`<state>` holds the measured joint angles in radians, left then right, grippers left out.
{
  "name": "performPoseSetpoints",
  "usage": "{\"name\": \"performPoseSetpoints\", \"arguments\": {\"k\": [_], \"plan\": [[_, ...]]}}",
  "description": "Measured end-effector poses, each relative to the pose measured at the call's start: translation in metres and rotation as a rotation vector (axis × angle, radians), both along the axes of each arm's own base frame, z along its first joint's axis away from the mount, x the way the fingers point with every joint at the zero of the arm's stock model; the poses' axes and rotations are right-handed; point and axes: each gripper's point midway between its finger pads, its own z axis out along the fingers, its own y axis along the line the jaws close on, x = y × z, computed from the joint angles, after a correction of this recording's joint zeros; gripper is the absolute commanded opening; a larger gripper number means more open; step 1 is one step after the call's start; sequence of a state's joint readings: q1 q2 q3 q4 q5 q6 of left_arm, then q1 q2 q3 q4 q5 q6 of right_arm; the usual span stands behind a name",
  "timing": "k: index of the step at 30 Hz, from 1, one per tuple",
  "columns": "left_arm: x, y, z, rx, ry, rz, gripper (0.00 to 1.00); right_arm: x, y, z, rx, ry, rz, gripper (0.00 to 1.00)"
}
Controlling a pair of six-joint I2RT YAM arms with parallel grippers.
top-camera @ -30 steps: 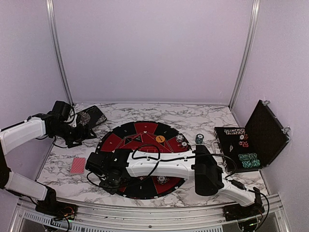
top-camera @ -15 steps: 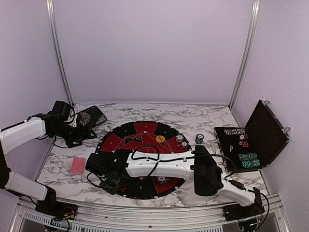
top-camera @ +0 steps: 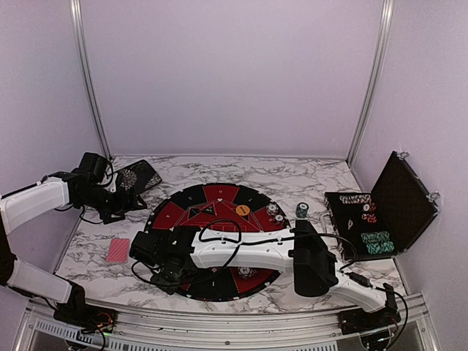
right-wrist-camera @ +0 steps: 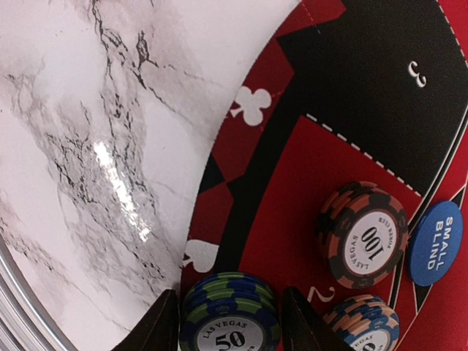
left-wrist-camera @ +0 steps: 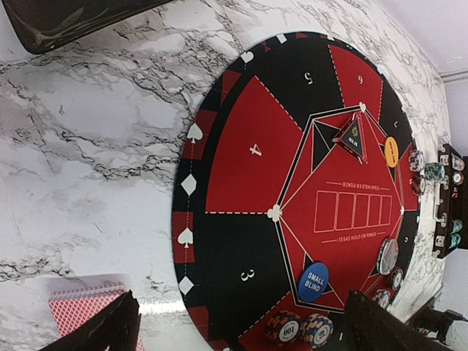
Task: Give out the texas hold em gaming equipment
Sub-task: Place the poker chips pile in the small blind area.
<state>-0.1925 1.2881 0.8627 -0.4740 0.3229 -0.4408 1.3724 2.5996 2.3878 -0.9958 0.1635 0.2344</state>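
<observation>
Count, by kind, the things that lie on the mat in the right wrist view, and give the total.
Chip stacks: 3 (the last is cut by the picture's edge)
Blue disc: 1
Total: 4

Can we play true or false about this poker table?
The blue marker says SMALL BLIND: true.
The black case is shut: false, its lid stands open.
The left gripper holds a card: false, it is open and empty.
A chip stack marked 50 sits between the fingers of the right gripper: true.
The red cards lie on the mat: false, they lie on the table beside it.
</observation>
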Motion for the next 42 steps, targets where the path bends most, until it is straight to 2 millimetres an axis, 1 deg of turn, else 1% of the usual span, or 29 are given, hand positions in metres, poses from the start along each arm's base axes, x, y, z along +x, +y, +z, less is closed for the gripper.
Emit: {"name": "performPoseSetpoints", "arguments": {"k": [7,13,23,30,33,35,38,42], "plan": [[0.0,0.0,0.0,-0.002,0.0,-0.001,0.99,0.0,0.003,0.004,0.013,-0.002,0.0,0.47],[0.0,0.0,0.0,-0.002,0.0,-0.001,0.99,0.002,0.008,0.013,0.039,-0.007,0.0,0.48],[0.001,-0.002,0.002,-0.01,-0.007,-0.005,0.99,0.003,0.009,0.016,0.046,-0.007,-0.007,0.48],[0.003,-0.002,0.003,-0.012,-0.018,-0.005,0.99,0.008,0.009,0.024,0.062,-0.005,-0.026,0.48],[0.004,-0.002,0.003,-0.013,-0.02,-0.005,0.99,0.013,0.006,0.037,0.08,-0.003,-0.049,0.47],[0.005,-0.003,0.005,-0.013,-0.024,-0.005,0.99,0.02,-0.002,0.05,0.092,-0.003,-0.077,0.48],[0.009,-0.004,0.009,-0.015,-0.038,-0.006,0.99,0.037,-0.023,0.074,0.106,-0.011,-0.129,0.47],[0.018,-0.011,0.015,-0.012,-0.059,-0.024,0.99,0.073,-0.057,0.108,0.136,-0.045,-0.227,0.48]]}}
